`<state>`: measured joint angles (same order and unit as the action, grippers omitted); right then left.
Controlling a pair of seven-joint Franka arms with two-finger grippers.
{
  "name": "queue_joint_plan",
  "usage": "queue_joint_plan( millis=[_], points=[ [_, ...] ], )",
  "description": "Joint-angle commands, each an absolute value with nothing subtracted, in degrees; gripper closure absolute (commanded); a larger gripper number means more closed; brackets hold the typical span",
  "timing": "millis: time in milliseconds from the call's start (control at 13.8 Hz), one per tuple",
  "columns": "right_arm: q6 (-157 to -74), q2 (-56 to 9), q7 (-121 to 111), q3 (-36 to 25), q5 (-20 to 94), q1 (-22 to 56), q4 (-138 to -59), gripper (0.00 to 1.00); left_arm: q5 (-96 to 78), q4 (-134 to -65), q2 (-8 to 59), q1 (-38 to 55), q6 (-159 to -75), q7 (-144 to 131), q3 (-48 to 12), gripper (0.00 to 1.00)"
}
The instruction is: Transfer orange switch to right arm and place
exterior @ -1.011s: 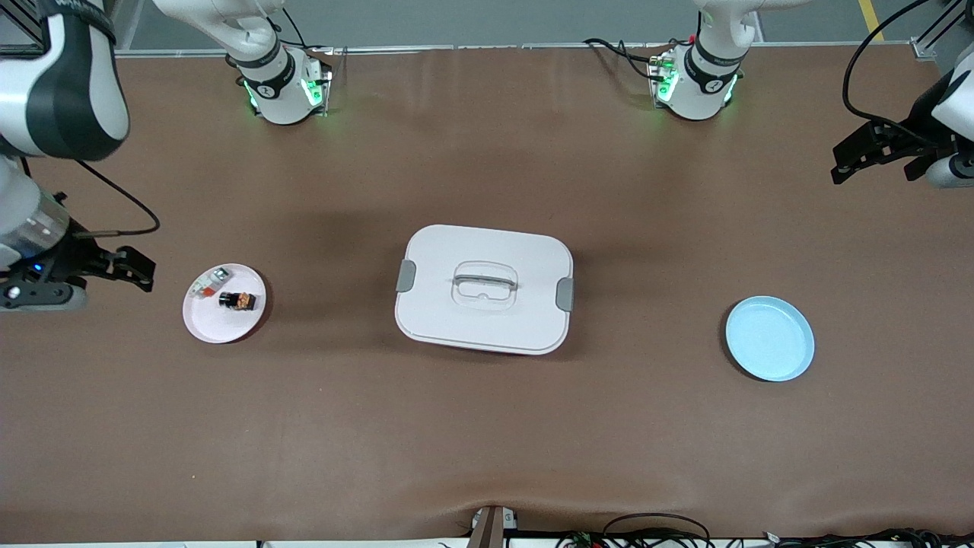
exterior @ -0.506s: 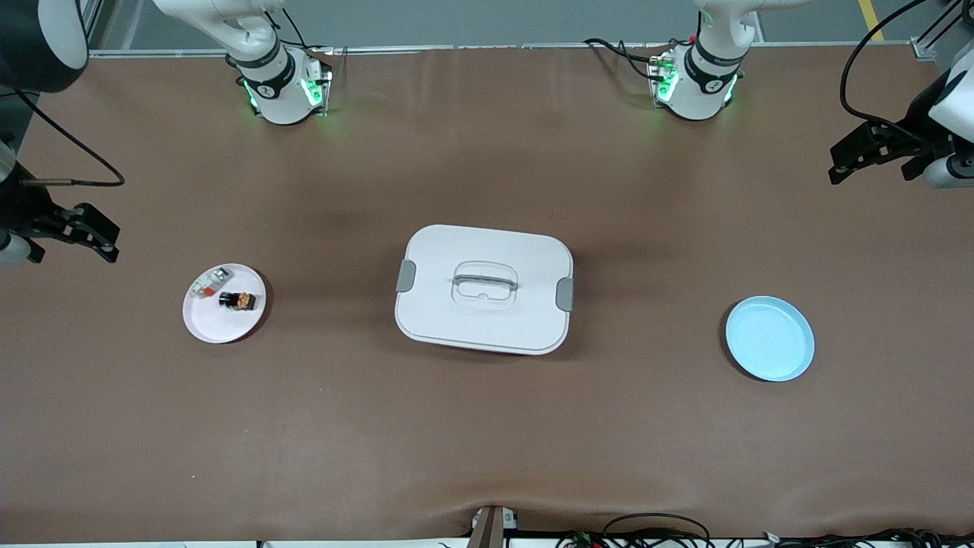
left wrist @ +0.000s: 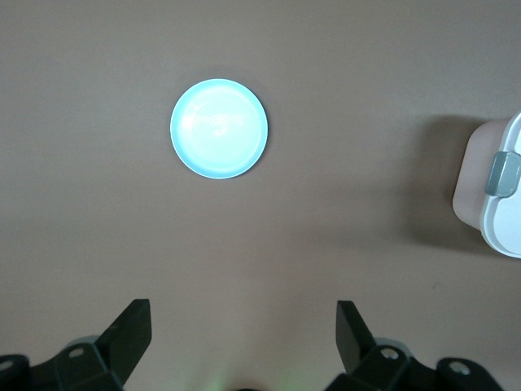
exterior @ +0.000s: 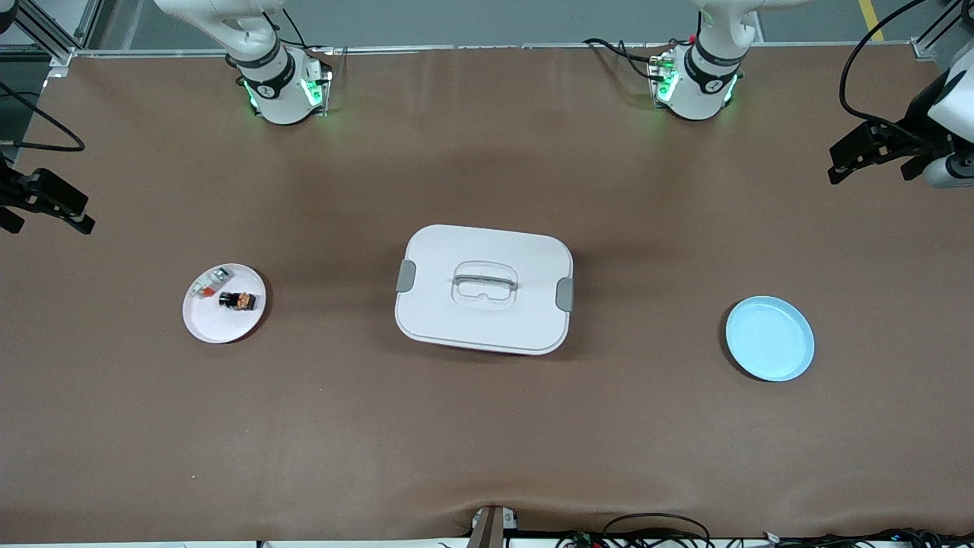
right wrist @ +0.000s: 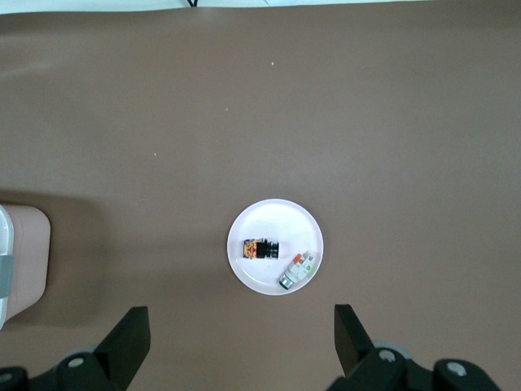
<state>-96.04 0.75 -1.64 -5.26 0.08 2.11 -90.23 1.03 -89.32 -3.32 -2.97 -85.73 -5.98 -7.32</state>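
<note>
Orange switch (exterior: 238,301) is lying on white plate (exterior: 209,326) at frame's left, blue plate (exterior: 769,339) sitting bare, left gripper (left wrist: 244,342) and right gripper (right wrist: 242,342) hanging with fingers released, holding nothing.

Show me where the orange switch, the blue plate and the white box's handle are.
orange switch (exterior: 239,301): front view, middle of its body, on the white plate.
blue plate (exterior: 769,339): front view, bare centre of the dish.
handle (exterior: 485,283): front view, middle of the lid's grip bar.

Matt brown table covering (exterior: 487,426), smooth white plastic lidded box (exterior: 484,289), glossy pale-blue plate (exterior: 769,339)
</note>
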Motion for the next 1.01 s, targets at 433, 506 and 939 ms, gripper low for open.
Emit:
queue_joint_plan(
  millis=[433, 506, 939],
  points=[
    [-89.91, 0.88, -1.05, -0.70, 1.40, -0.88, -87.54, 0.00, 0.70, -88.95, -3.69, -3.08, -85.34, -5.71, -7.38, 0.00],
    [-89.83, 0.79, -1.05, -0.88, 1.41, -1.05, -87.54, 0.00, 0.62, -88.51, -3.52, -2.99, -85.34, -5.80, -7.38, 0.00],
    [-89.91, 0.44, -1.06, -1.32, 0.88, -1.49, -87.72, 0.00, 0.44, -88.24, -3.60, -2.90, -85.25, -5.36, -8.35, 0.00]
  ],
)
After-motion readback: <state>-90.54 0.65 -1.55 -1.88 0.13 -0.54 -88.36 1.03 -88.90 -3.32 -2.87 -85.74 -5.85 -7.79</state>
